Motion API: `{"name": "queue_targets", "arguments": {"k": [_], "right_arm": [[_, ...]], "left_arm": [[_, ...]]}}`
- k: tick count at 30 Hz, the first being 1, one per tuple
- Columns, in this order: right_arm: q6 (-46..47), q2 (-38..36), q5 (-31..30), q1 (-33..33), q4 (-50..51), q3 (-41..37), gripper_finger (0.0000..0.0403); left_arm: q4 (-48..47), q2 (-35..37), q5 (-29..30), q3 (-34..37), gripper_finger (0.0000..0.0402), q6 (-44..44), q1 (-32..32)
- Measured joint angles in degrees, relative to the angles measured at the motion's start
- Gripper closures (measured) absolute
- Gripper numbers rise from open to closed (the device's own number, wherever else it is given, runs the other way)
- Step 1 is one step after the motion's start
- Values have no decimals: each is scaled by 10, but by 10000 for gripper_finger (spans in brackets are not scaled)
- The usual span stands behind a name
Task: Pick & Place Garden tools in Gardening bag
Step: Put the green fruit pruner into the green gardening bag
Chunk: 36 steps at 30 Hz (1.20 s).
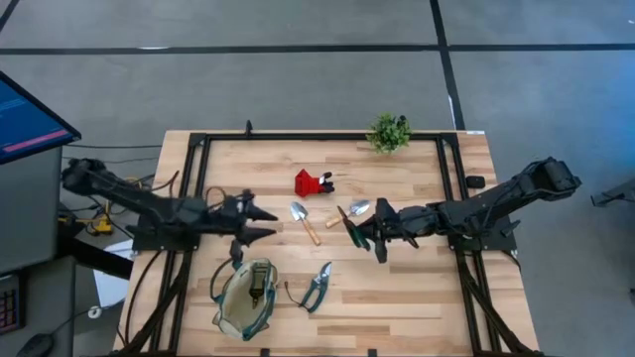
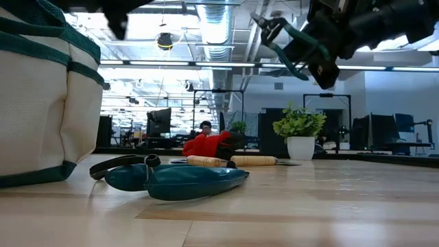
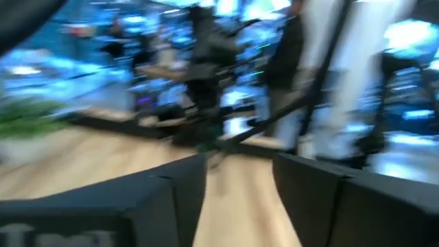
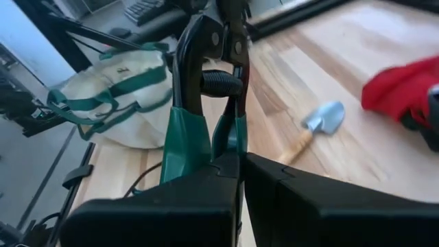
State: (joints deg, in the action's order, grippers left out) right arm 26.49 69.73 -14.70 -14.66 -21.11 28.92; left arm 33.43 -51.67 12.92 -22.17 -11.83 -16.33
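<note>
From above, I saw the bag [image 1: 244, 297] sitting at the near left of the table [image 1: 417, 297], with teal shears [image 1: 317, 287] lying just right of it. The left end effector [image 1: 266, 222] hung above the table, just beyond the bag, its fingers parted and holding nothing. The right end effector [image 1: 369, 230] hung near the middle, clamped on green-handled shears [image 1: 353, 229]. One trowel [image 1: 304, 220] lay between the two end effectors; a second trowel [image 1: 351, 212] lay just beside the right one. The red tool [image 1: 312, 183] sat farther back, and the plant [image 1: 388, 132] stood at the far edge.

At table height, the bag [image 2: 41, 96] filled the left side and the teal shears [image 2: 171, 180] lay flat in front. The held shears [image 2: 288, 48] were well off the table, in the right end effector [image 2: 312, 58].

The left wrist view was too blurred; I only made out two spread fingers [image 3: 164, 206].

From the right wrist, the fingers [image 4: 206, 199] pinched the green handles [image 4: 199, 140], with the bag [image 4: 116, 103] beyond and a trowel [image 4: 322, 122] on the table.
</note>
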Motion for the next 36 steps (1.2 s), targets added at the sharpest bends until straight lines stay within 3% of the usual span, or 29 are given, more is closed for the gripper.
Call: {"name": "queue_targets", "arguments": {"k": [4, 9, 14, 23, 32, 36], "right_arm": [[-27, 0, 0, -4, -19, 0, 402], [-42, 0, 7, -13, -27, 0, 402], [-43, 0, 14, -15, -47, 0, 402], [-59, 0, 26, -14, -77, 1, 402], [-61, 0, 26, -14, -78, 1, 403], [-61, 0, 26, -15, -80, 1, 403]], "left_arm": [[105, -65, -126, 0, 206, -17, 70], [196, -143, -162, 0, 195, -17, 124], [282, -218, -186, -5, 203, -16, 137], [294, -332, -209, -111, 221, 33, 138], [296, -396, -269, -187, 232, 56, 145], [295, -429, -269, -208, 233, 56, 153]]}}
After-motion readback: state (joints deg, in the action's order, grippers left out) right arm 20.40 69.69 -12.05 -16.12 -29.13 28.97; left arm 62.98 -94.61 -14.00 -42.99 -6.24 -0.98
